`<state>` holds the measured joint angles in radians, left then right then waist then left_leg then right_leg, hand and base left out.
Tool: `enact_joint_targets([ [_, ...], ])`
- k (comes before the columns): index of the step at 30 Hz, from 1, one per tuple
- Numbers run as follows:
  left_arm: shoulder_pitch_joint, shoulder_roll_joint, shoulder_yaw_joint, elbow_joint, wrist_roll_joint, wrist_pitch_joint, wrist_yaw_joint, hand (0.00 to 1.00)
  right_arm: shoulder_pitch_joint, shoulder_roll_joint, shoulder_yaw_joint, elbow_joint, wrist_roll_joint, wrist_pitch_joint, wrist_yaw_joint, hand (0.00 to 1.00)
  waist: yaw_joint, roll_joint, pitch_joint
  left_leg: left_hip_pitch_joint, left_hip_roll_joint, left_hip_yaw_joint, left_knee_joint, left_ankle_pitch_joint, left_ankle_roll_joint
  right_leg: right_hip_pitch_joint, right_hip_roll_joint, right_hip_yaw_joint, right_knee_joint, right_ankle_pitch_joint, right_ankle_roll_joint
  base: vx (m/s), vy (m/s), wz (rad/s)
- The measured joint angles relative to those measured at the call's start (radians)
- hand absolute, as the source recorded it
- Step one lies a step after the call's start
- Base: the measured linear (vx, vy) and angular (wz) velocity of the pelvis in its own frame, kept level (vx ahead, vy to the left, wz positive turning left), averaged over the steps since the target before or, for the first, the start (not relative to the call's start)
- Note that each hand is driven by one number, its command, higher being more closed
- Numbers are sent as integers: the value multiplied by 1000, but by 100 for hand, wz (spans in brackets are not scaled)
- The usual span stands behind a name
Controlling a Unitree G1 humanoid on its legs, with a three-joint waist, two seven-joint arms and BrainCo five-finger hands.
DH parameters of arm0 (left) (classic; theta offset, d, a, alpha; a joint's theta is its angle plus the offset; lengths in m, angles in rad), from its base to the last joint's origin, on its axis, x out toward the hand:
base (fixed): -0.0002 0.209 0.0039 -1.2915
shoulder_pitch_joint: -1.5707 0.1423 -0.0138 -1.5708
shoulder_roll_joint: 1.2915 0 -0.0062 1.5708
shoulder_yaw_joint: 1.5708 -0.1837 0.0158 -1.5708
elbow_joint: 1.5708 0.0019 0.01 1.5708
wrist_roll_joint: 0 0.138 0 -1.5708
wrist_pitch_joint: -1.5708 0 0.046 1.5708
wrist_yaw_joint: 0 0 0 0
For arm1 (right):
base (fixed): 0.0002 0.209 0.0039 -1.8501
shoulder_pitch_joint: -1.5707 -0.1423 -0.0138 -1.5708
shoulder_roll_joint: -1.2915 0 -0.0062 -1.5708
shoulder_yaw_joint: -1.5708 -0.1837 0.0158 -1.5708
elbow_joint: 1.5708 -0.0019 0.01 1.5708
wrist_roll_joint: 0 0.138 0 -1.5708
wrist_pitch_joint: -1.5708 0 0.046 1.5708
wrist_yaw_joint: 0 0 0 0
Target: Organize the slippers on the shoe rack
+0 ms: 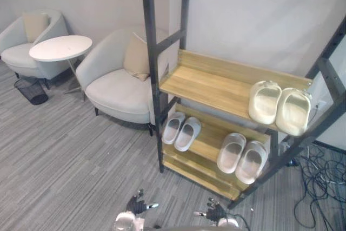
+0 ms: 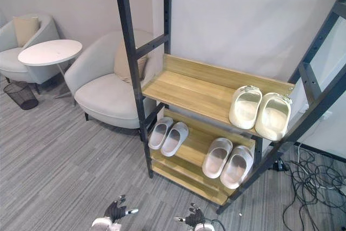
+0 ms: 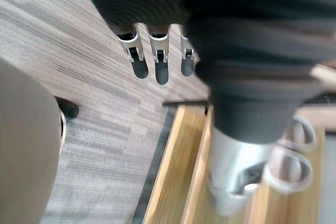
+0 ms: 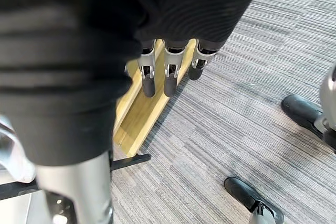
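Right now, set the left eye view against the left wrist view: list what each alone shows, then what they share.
Left eye view: two pale upholstered armchairs, a round white side table, a black mesh bin, the cream slipper pair on the upper shelf, the right hand. Left wrist view: the left hand from close, fingers straight. Shared: the dark-framed wooden shoe rack, a pale slipper pair on a lower shelf, grey striped carpet.

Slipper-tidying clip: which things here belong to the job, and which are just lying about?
Job: shoe rack; cream slippers on upper shelf; left lower pair; right lower pair; left hand and right hand, open, holding nothing.
Lying about: near armchair, far armchair, round table, wire bin.
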<state>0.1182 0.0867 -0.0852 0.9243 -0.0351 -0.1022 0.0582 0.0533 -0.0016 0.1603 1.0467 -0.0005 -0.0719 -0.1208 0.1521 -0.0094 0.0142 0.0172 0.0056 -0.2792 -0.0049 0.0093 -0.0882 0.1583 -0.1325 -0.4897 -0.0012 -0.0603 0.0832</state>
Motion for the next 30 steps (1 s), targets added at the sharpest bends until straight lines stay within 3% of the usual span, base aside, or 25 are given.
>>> enact_joint_targets([
  [2,-2,-4,30,-1,11,0,4,0,-8,0,0,2,0,0,0,0,0,0,12,-39,-13,-3,89,-55,8,-22,-11,5,52,-29,1,6,40,-4],
  [4,-8,-3,41,-7,14,0,10,0,-22,2,1,12,-1,0,-2,0,0,1,38,-95,-35,-15,237,-137,12,-60,-44,5,182,-103,13,19,73,12],
  [5,-10,-2,55,-14,14,0,16,0,-28,3,8,25,-1,-1,-3,0,-1,-14,55,-114,-51,-20,308,-174,20,-70,-64,-1,245,-138,21,40,74,23],
  [7,-13,-2,65,-29,14,0,31,0,-42,-2,15,33,-2,-1,-4,0,-1,-6,74,-148,-79,-49,407,-237,27,-102,-106,16,423,-180,38,55,72,37],
  [9,-23,8,68,-30,13,0,46,0,-67,-7,19,27,-3,-4,-6,0,-22,-8,100,-157,-92,-100,427,-242,37,-250,-128,177,704,-117,56,59,13,89],
  [10,-40,21,73,-30,14,2,66,0,-81,6,32,25,-3,-11,-7,0,-30,-19,109,-160,-96,-163,425,-239,43,-307,-65,325,726,-176,56,89,-16,98],
  [11,-41,22,75,-29,15,3,69,0,-82,7,35,24,-3,-12,-7,0,-30,-20,110,-160,-97,-172,424,-239,43,-311,-58,344,720,-182,54,123,-86,99],
  [13,-51,23,85,-28,14,7,76,0,-85,8,44,13,-2,-14,-7,0,-40,-26,120,-159,-121,-257,392,-233,36,-336,6,501,583,-219,58,80,-172,101],
  [14,-56,23,82,-28,14,7,76,0,-81,6,43,0,-1,-14,-8,0,-46,-24,124,-161,-129,-286,385,-230,28,-335,17,534,531,-218,58,73,-262,140],
  [15,-70,30,67,-30,14,5,76,0,-77,4,39,-17,0,-14,-9,0,-56,-39,128,-177,-156,-336,367,-222,8,-323,16,572,436,-212,48,23,-289,149],
  [16,-90,19,65,-20,14,6,76,0,-77,-11,11,-26,0,-15,-8,0,-70,-26,141,-171,-156,-391,356,-214,-13,-321,12,512,447,-231,11,8,-284,157],
  [18,-88,-18,72,-25,14,1,75,0,-61,-45,-69,-53,5,-15,-2,0,-65,19,152,-179,-113,-446,291,-180,-51,-322,24,430,434,-242,-17,10,-225,102],
  [20,-53,-32,100,-26,13,1,73,0,-46,-82,-81,-65,24,-15,15,0,-69,30,150,-190,-70,-437,245,-145,-81,-306,47,378,418,-230,-43,93,-256,66],
  [22,-42,-30,110,-40,12,-1,74,0,-31,-101,-86,-92,35,-24,26,0,-70,23,160,-216,-47,-380,226,-100,-85,-277,62,315,373,-217,-64,107,-235,90],
  [25,-48,-26,109,-75,13,-1,72,0,-47,-105,-127,-91,65,-26,31,0,-68,-4,176,-269,-25,-230,210,-21,-45,-252,63,204,324,-196,-93,81,-178,108],
  [27,-48,-26,107,-78,13,-1,72,0,-68,-92,-159,-90,84,-35,24,0,-70,-5,176,-267,6,3,164,19,1,-222,58,134,286,-176,-102,61,-102,100],
  [30,-66,-30,85,-66,16,1,68,0,-109,-89,-161,-88,88,-49,20,0,-78,16,186,-299,48,366,312,-84,82,-186,52,39,262,-177,-104,63,15,87],
])
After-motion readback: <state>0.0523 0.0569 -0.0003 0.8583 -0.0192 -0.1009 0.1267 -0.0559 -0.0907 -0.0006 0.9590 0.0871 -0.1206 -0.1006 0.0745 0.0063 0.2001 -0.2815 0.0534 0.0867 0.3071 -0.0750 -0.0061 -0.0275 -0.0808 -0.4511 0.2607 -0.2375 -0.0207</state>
